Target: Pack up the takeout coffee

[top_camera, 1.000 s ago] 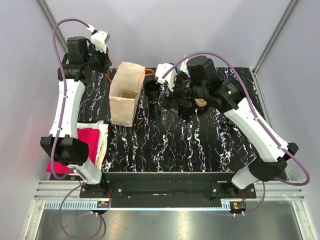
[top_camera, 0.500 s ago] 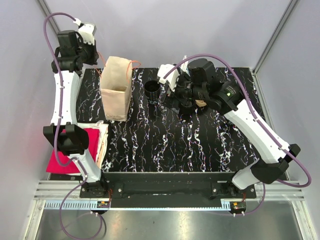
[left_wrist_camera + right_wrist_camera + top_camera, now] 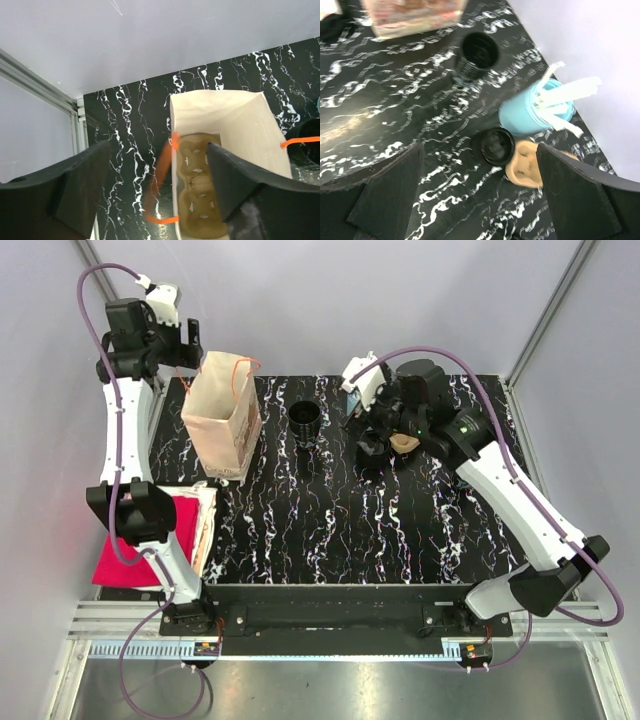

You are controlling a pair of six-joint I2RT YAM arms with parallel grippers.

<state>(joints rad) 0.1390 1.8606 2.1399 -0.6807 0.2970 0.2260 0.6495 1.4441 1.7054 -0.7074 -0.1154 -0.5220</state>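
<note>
Right gripper (image 3: 480,200) spread wide above the takeout coffee (image 3: 493,146).
The lidded cup stands on the counter (image 3: 395,125) just ahead of its fingertips, a tan object (image 3: 525,167) beside it and a light-blue cup (image 3: 530,112) of straws just beyond; the left gripper (image 3: 157,170), jaws also apart, hangs over the paper bag (image 3: 225,120).

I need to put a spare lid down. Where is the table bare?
Bare: the near half of the table, from the red cloth rightward. Also between paper bag and lidless cup. Crowded: far right, where takeout coffee, straw cup and tan piece cluster.
</note>
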